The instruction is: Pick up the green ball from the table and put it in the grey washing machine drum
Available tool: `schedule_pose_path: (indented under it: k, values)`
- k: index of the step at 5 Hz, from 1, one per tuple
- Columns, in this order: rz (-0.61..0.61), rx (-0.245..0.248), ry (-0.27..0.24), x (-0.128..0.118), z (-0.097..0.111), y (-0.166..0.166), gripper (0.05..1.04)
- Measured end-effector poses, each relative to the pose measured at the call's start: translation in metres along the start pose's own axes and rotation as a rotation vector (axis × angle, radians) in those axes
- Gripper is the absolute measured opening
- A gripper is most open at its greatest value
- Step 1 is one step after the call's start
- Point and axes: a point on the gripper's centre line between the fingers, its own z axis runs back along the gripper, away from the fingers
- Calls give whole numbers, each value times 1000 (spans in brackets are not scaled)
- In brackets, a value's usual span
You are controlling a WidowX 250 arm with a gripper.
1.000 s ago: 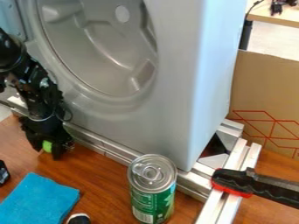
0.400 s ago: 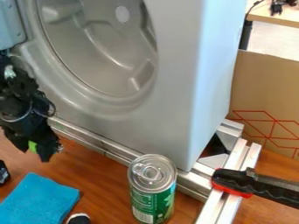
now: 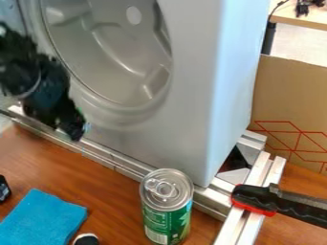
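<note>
We begin at the gripper [image 3: 71, 129], which hangs at the left of the view with its tip pointing down, in front of the lower left part of the grey housing [image 3: 185, 110]. We cannot tell whether it is open or closed, nor whether it holds anything; its lower end is dark and blurred. We find its tip over the metal rail [image 3: 118, 160] in the view, but cannot confirm contact. The black arm [image 3: 22, 76] enters from the left edge.

The housing stands upright, with a broad round recess [image 3: 108, 52] in its front, just right of the gripper. The rail runs along its foot, slanting down to the right. Near its front corner we record a green can [image 3: 166, 206], upright, its silver top and pull tab uppermost.

On the brown wooden table [image 3: 108, 191] we note a blue cloth [image 3: 41, 220], lying flat at the lower left. A small black object [image 3: 4, 189] sits at the left edge; a black and white one [image 3: 86, 240] shows at the bottom edge, beside the cloth.

To the right, a black and red clamp [image 3: 256, 197] lies across two side rails [image 3: 260, 177]. Behind these stands brown cardboard [image 3: 290, 98] with red lines. At the upper right we log a pale table [image 3: 300, 19] bearing black parts [image 3: 305, 6].
</note>
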Motion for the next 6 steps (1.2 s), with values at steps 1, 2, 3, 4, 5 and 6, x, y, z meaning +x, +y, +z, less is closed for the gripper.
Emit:
schedule_pose_path:
  k: [1,2,3,4,5,6]
  values:
    - [-23,-41,-79,35,12,-10,720]
    - [-23,-53,-99,54,8,-15,720]
    - [-41,-43,-54,68,-11,-22,720]
    - [-19,26,26,77,-38,-14,720]
    - [-24,35,42,89,-52,-10,720]
    - [-25,35,62,89,-62,-9,720]
